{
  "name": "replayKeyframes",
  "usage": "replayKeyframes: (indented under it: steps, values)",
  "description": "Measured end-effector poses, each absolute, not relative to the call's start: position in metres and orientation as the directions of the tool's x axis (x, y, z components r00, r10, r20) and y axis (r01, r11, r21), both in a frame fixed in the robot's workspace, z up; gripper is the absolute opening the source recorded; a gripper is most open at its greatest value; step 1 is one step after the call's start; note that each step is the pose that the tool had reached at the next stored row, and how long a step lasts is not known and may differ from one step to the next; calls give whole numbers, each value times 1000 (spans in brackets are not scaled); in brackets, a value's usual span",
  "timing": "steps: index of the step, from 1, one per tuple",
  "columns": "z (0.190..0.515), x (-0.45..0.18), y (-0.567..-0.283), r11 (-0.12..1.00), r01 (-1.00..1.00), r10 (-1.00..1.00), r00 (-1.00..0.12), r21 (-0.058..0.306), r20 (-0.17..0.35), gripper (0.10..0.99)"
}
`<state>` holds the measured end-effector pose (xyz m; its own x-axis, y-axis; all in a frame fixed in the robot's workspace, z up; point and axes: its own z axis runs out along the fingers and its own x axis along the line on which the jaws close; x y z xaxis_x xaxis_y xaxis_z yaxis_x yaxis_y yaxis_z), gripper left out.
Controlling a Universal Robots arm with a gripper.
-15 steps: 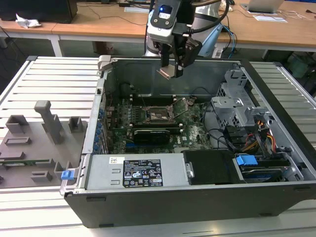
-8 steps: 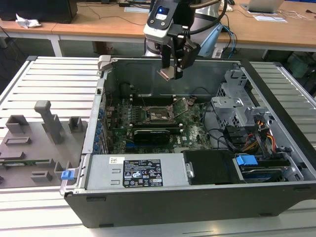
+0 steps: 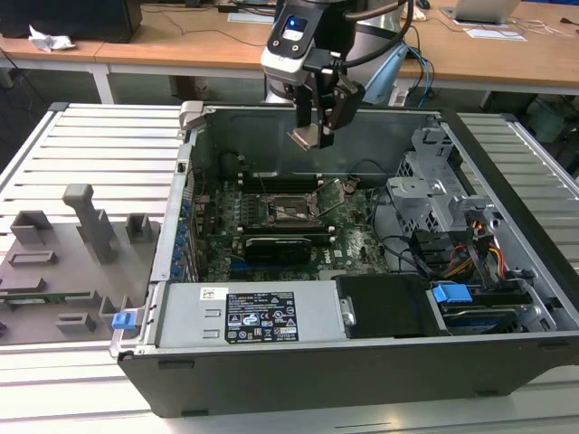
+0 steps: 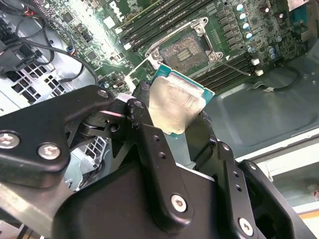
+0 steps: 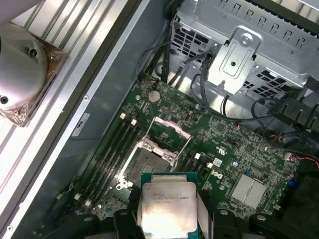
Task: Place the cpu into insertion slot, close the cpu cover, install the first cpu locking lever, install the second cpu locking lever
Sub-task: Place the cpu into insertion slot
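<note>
One cpu hangs clamped by its edges in the gripper, whose fingers are closed onto it, well above the uncovered insertion slot below, so a level descent with corners squarely matched looks essential.

Exterior view: even overhead room light, soft shadow inside the computer case. Second wrist view: hard glare washes out one corner of the green board; the cpu top gleams pale. First wrist view: dimmer, board dark.
</note>
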<state>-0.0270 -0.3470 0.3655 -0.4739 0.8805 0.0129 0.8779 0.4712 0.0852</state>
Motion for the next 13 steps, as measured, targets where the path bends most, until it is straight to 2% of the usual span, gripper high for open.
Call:
replayKeyframes:
  steps: [13]
  values:
    - [363, -27, -347, 428, 900, 903, -430, 85, 13, 529]
